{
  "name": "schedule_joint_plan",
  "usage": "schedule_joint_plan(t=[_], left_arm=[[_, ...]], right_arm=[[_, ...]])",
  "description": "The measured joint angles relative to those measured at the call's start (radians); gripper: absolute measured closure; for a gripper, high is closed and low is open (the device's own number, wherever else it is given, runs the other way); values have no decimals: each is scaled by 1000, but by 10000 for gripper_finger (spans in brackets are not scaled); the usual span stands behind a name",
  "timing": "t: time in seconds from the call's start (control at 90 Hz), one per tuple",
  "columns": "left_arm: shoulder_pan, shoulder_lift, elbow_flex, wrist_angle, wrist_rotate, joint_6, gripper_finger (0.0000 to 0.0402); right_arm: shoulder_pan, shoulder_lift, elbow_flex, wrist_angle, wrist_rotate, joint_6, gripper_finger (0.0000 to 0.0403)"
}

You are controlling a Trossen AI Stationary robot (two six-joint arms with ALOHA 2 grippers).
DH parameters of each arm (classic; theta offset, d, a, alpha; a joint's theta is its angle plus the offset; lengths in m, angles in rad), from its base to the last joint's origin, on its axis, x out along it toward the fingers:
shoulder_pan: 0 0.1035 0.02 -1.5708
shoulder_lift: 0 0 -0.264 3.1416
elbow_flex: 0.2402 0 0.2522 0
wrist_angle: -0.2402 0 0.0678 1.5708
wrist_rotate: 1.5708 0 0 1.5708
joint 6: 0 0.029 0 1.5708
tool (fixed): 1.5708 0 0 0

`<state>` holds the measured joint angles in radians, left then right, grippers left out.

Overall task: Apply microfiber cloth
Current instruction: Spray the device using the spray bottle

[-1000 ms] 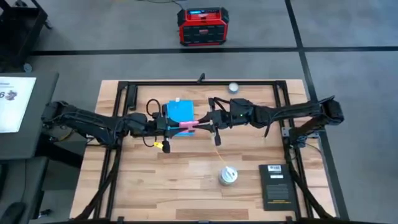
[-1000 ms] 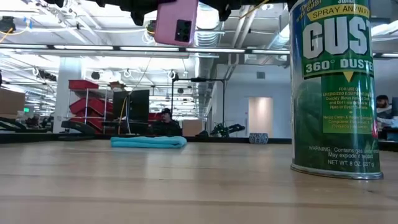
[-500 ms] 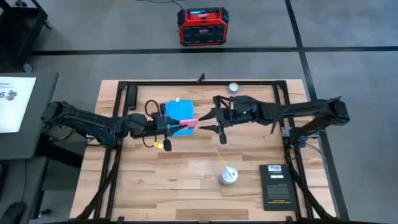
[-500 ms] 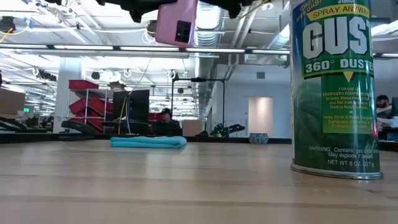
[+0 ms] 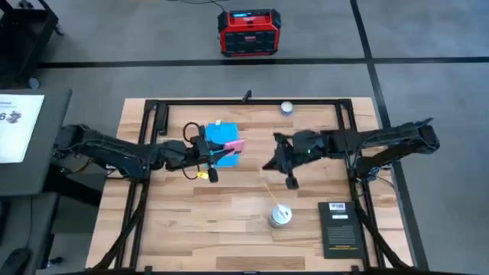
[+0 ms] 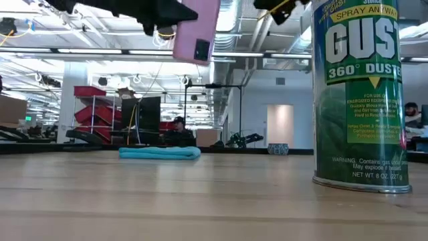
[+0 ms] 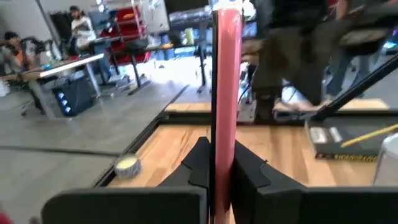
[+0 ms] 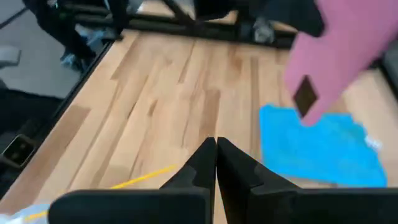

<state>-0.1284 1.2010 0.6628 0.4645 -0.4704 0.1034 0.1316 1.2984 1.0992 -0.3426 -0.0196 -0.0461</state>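
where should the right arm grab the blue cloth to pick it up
Probably at the microfiber cloth edge nearest the right end effector, coming straight down. It lies flat on the table, so only a pinched edge or corner gives purchase. The left end effector holds the pink phone above it, so the side away from the phone looks less obstructed.

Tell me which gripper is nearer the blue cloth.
Left. The left gripper, holding the pink phone, hangs at the blue cloth's edge. The right gripper, shut, sits well off to the side, over bare wood.
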Motion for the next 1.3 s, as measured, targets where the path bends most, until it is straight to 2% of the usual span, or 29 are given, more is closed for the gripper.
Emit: schedule_joint_plan(t=[0.089,0.256,0.456,0.556,0.644,0.889,1.0,1.144,1.3], left_arm=[[0,34,0,2,-51,-18,397],[-10,96,0,72,-85,-62,397],[-27,197,0,232,-98,-66,397],[-40,236,0,264,-162,-52,397],[-56,236,0,264,-217,-46,397],[-89,156,-21,160,-230,-37,397],[-94,113,-98,225,-228,-65,397],[-95,100,-197,408,-201,-102,397],[-97,142,-193,469,-177,-104,397]], right_arm=[[60,-13,-1,-24,26,43,402],[144,-30,-1,-61,74,110,402],[178,-30,-1,-125,116,196,403],[186,-29,20,-181,133,220,403],[200,-30,57,-206,156,225,403],[231,-29,76,-215,129,230,403],[250,-29,72,-188,112,249,403],[262,-13,72,-190,99,287,403],[259,33,77,-204,93,308,403]])
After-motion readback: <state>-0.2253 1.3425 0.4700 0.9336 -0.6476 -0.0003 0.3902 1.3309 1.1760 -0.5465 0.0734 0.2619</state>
